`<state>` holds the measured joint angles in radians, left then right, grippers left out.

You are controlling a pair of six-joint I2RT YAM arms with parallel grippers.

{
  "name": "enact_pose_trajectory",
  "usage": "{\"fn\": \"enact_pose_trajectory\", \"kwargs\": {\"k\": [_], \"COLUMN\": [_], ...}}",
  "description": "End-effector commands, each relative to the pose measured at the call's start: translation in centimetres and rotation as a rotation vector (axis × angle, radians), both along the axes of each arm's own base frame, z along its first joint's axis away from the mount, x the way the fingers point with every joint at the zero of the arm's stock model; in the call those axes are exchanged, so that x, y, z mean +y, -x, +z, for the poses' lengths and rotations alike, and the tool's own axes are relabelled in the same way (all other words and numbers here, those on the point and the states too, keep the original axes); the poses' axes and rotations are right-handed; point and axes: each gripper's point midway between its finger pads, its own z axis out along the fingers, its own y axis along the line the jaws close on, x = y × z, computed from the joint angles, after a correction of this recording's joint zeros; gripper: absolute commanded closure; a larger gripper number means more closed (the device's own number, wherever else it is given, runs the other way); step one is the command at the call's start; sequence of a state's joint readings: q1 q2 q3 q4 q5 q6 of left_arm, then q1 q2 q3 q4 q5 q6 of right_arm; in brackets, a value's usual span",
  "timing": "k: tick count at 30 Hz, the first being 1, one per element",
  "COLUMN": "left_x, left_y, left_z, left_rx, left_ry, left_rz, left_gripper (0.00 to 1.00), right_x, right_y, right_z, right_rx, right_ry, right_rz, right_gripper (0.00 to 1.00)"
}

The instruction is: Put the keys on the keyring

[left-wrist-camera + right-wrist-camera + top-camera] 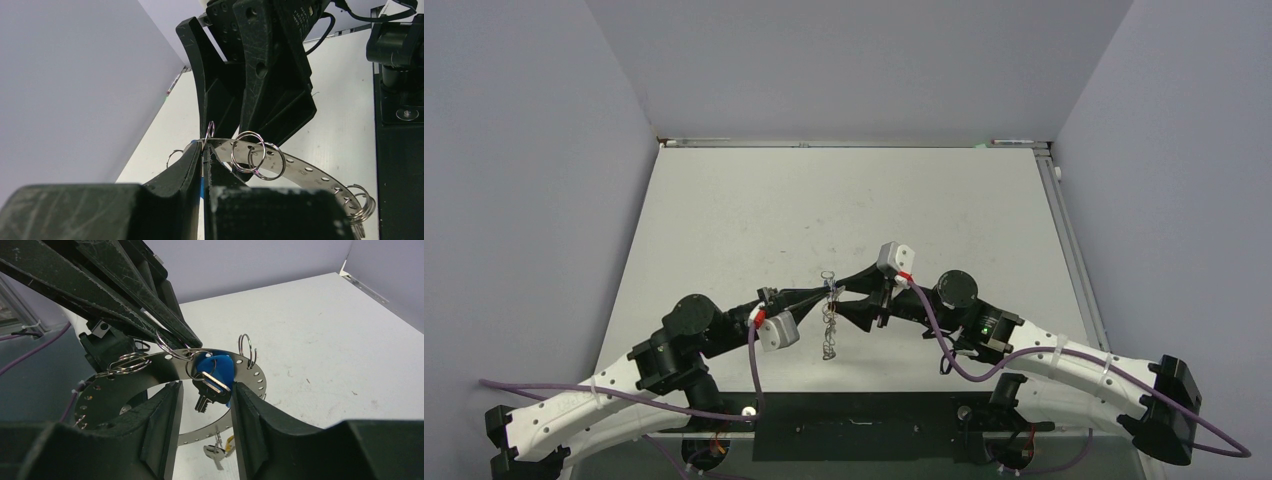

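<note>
Because the keyring [252, 376], a perforated steel band bent into a loop, would sag without support, the left gripper [203, 150] is pinched tight on its upper edge. It holds the loop hanging above the table [754, 220], with the loop's face turned towards the other arm. That pose, I judge, presents the band's holes so keys can be worked on from the far side.

The right gripper [206, 387] sits close against the keyring from that side. Its jaws are apart, straddling a blue-tagged key [214, 371] that lies on the front of the band, hooked to a small split ring. A gap shows between the key and one finger. Whether the other finger touches the blue tag I cannot tell, so the gripper may be lining up rather than gripping.

More split rings [252, 152] thread the band just beside the left gripper's pinch. A yellow-tagged key [220, 447] dangles below the keyring's lower edge.

From the right wrist, a small upper part of the keyring is hidden behind the left fingers, and the right fingers cut off its bottom. From overhead the keyring is only a thin glinting strand, and no single key can be made out on it.
</note>
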<state>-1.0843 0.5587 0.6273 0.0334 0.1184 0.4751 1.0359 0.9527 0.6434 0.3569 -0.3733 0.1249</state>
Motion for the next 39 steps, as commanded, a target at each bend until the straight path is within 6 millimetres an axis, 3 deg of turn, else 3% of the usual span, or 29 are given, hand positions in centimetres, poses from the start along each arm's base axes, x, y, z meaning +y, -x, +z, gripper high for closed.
{"fn": "enact_pose_trajectory", "kwargs": {"k": [1, 11, 17, 22, 31, 39], "left_x": [0.1, -0.1, -0.1, -0.1, 0.1, 0.0], "left_y": [0.3, 0.3, 0.3, 0.3, 0.1, -0.1], "left_z": [3.2, 3.2, 3.2, 3.1, 2.8, 1.8], "left_rx": [-0.039, -0.034, -0.032, -0.032, -0.032, -0.035], "left_ry": [0.114, 0.12, 0.126, 0.126, 0.118, 0.094], "left_rz": [-0.016, -0.021, -0.018, -0.019, -0.006, -0.001], "left_gripper": [1.0, 1.0, 1.0, 1.0, 1.0, 1.0], "right_x": [0.4, 0.5, 0.8, 0.9, 0.4, -0.3], "right_y": [0.0, -0.6, -0.6, -0.7, -1.1, -2.0], "right_z": [1.1, 0.9, 0.7, 0.5, 0.9, 0.6], "right_rx": [-0.005, 0.012, 0.027, 0.029, 0.024, 0.008], "right_ry": [-0.062, -0.062, -0.057, -0.051, -0.038, 0.097], "right_rz": [-0.006, -0.044, -0.036, -0.036, -0.069, -0.118], "right_gripper": [0.63, 0.74, 0.66, 0.66, 0.93, 0.95]}}
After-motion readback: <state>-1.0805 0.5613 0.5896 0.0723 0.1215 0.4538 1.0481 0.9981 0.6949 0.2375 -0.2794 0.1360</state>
